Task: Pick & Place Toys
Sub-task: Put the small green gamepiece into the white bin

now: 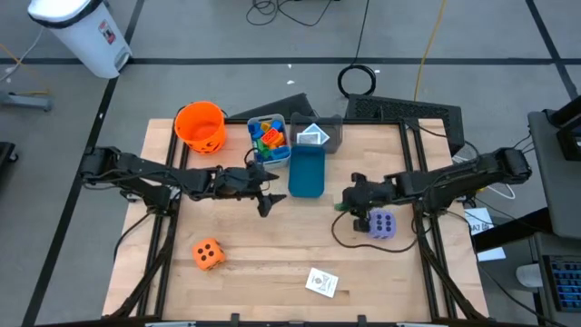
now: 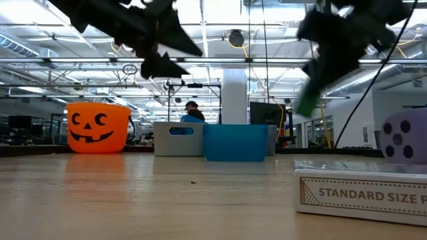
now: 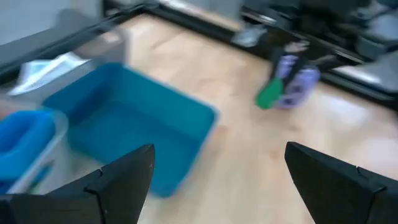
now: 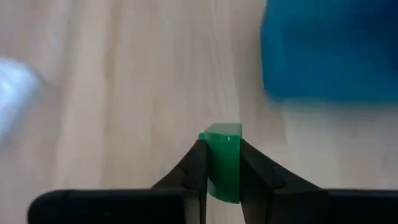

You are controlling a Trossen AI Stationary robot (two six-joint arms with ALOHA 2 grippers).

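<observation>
The right hand [image 4: 221, 163] is clenched on a small green block [image 4: 222, 160], its two fingers pressing the block's flat sides so that the top of the block stands clear of the fingertips. In the high view this hand [image 1: 352, 202] sits right of centre, just beside the purple die [image 1: 383, 223] and a short way right of the blue bin [image 1: 307, 173]. The low view shows the block [image 2: 306, 101] carried well above the bench [image 2: 133, 193], so it is probably lifted clear to travel to a bin; which bin cannot be told.

The left hand [image 3: 217, 180] is released, fingers spread wide with nothing between them. It hangs near the centre of the high view [image 1: 264, 201], just left of the blue bin, seemingly waiting.

The other toys are scattered. The orange die [image 1: 208, 254] lies at lower left, a boxed pack of cards at lower centre. More coloured blocks [image 1: 268, 137] already fill a bin beside the pumpkin bucket [image 1: 200, 126] at upper centre, and a card [image 1: 311, 137] lies in the grey bin [image 1: 331, 134].
</observation>
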